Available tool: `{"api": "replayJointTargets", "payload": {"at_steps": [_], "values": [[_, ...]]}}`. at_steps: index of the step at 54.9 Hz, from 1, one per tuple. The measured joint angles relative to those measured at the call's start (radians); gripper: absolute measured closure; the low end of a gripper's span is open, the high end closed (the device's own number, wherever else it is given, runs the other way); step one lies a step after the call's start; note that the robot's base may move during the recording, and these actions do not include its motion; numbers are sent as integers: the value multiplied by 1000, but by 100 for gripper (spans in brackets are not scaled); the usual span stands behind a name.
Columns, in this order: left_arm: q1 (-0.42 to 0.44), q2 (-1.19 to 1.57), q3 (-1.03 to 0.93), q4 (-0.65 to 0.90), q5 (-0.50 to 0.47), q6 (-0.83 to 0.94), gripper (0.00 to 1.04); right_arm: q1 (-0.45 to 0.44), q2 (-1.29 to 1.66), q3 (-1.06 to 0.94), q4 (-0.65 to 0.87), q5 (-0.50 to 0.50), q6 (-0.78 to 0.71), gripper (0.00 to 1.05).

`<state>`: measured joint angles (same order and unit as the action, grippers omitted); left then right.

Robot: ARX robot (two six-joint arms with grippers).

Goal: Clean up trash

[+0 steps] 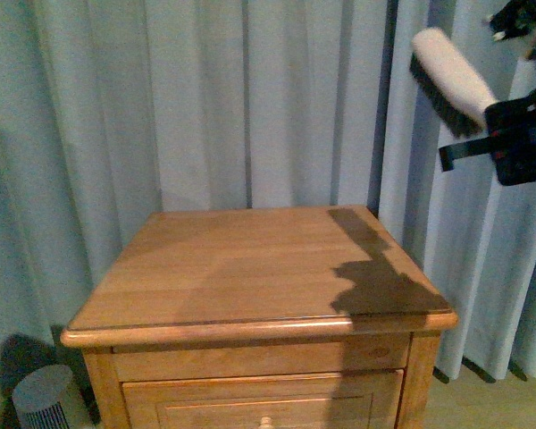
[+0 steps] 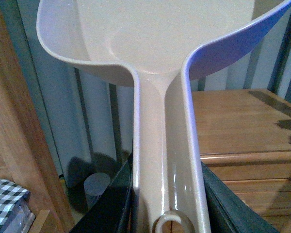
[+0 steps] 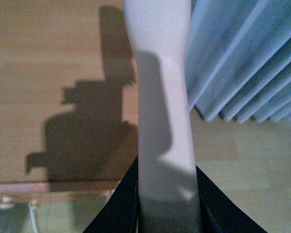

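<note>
- The cabinet [image 1: 250, 268] fills the lower middle of the front view. No wad of trash shows on its wooden top, only a shadow at the right edge.
- The trash itself appears in none of the three views, so I cannot tell where it is.
- The right gripper [image 1: 516, 134], at the upper right of the front view, is closed around the handle of a brush [image 1: 451, 80], which it holds raised in front of the curtain [image 1: 205, 98], well above the top.
- The left gripper [image 2: 167, 208], at the bottom of the left wrist view, is clamped on the handle of the dustpan [image 2: 160, 43]. The part of the pan that shows, across the upper frame, looks bare.
- A grey ribbed cylinder [image 1: 49, 398] stands on the floor at the lower left; what it is I cannot tell.
- Judgement: with both tools lifted and the top bare, the sweeping looks done. Whether the wad was dumped is not shown, and putting the tools down may be what remains.
</note>
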<state>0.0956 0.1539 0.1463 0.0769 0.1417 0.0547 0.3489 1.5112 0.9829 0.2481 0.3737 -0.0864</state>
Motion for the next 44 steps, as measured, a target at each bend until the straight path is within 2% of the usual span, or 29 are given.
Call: {"api": "replayJointTargets", "payload": {"at_steps": [11, 17, 23, 33, 44], "values": [[0, 0, 0, 0, 0, 0, 77, 35, -270, -266, 127, 114, -36, 85], [0, 0, 0, 0, 0, 0, 77, 74, -434, -394, 136, 163, -43, 85], [0, 0, 0, 0, 0, 0, 77, 118, -657, -525, 95, 243, -43, 85], [0, 0, 0, 0, 0, 0, 77, 168, -880, -613, 2, 348, -29, 85], [0, 0, 0, 0, 0, 0, 77, 187, -977, -656, -26, 380, 4, 85]]}}
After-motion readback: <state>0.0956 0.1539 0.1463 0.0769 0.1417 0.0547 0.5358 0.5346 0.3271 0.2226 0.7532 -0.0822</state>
